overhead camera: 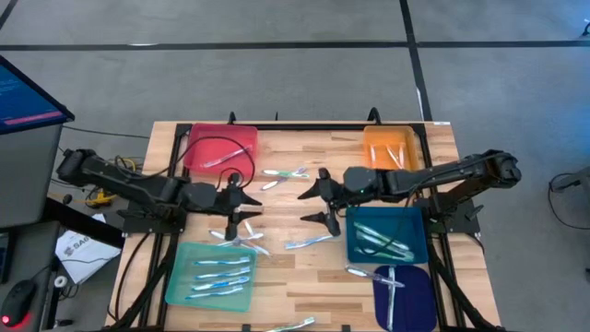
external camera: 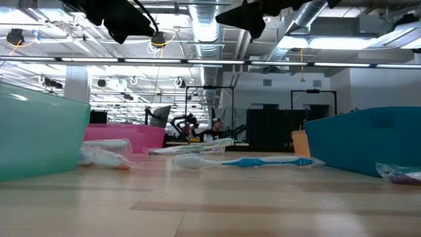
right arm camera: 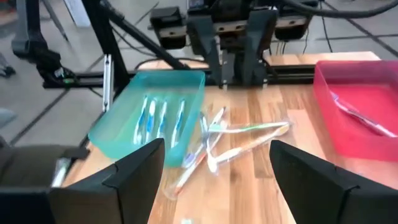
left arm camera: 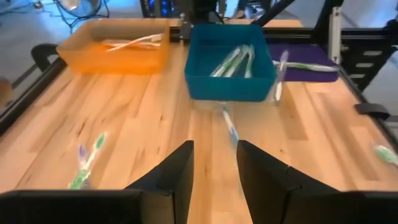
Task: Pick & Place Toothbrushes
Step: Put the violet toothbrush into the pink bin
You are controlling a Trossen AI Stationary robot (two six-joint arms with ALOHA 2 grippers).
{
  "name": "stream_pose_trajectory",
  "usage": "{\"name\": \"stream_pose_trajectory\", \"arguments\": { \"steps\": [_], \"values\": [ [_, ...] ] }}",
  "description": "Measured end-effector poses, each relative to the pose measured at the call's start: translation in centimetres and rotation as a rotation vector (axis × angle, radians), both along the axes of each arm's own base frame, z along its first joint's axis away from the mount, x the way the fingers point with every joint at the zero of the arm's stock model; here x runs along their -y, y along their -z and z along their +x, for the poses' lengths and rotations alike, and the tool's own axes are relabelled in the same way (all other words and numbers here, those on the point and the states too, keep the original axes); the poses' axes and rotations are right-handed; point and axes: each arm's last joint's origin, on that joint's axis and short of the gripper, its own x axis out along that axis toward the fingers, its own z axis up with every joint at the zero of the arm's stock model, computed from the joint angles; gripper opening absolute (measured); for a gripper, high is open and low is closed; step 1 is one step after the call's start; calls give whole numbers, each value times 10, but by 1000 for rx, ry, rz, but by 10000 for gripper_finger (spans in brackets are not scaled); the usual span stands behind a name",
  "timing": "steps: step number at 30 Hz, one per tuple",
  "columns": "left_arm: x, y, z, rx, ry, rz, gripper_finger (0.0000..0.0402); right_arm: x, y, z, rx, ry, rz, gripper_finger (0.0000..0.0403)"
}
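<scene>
Loose toothbrushes lie flat on the wooden table: a pile (right arm camera: 230, 140) by the teal tray, a blue-and-white one (left arm camera: 230, 124) before the blue tray, and a green one (left arm camera: 87, 162). My left gripper (overhead camera: 243, 205) hovers above the table left of centre, open, with nothing between its fingers (left arm camera: 214, 149). My right gripper (overhead camera: 313, 205) faces it from the right, held above the table and open wide (right arm camera: 216, 144), also with nothing in it. Neither touches a toothbrush.
Trays ring the middle: red (overhead camera: 221, 148) far left and orange (overhead camera: 392, 148) far right, teal (overhead camera: 214, 274) near left and blue (overhead camera: 385, 235) on the right, all holding toothbrushes. A purple tray (overhead camera: 406, 295) near right holds one. Another toothbrush (overhead camera: 295, 323) lies at the near edge.
</scene>
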Motion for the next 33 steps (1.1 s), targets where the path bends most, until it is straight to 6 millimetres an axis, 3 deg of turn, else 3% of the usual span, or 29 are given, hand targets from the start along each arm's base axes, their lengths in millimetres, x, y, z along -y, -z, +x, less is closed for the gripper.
{"name": "stream_pose_trajectory", "arguments": {
  "steps": [11, 17, 26, 33],
  "values": [
    [-26, 31, 24, -158, -145, 29, 117, 12, 1, 1, 0, 7, -123, 285],
    [-42, 35, 26, -181, -226, 9, 112, 27, 1, 2, 14, 38, -165, 285],
    [-57, 32, 27, -161, -259, 41, 112, 57, 31, 25, -21, 87, -256, 285],
    [-82, 34, 26, -169, -243, -62, 108, 75, 77, 45, -111, 106, -287, 285]
  ]
}}
